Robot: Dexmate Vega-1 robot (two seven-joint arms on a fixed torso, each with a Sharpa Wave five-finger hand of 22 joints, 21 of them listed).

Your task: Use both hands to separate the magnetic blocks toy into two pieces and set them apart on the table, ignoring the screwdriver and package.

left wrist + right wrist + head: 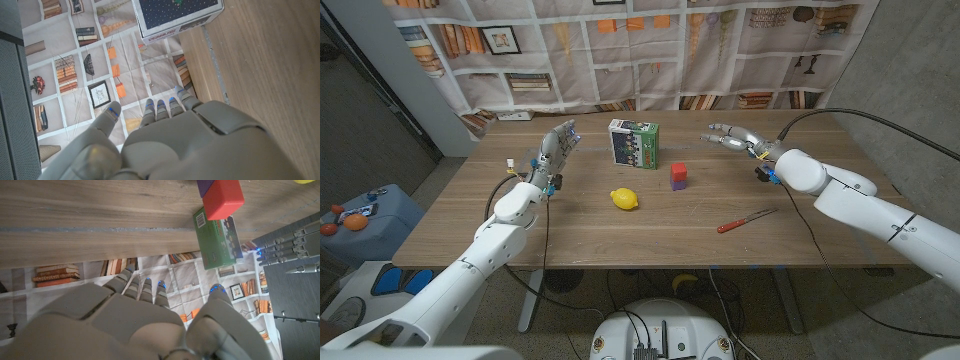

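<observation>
While both hands hover spread and empty, I'd bring left hand and right hand onto the blocks toy mid-bench, one per colour.

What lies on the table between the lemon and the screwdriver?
In the head view, only bare wood lies between the lemon and the screwdriver. The magnetic blocks toy stands farther back, off that line.

Head camera high, looking down toward 12 o'clock, wrist cameras close behind own hands, all sharing green package.
</observation>
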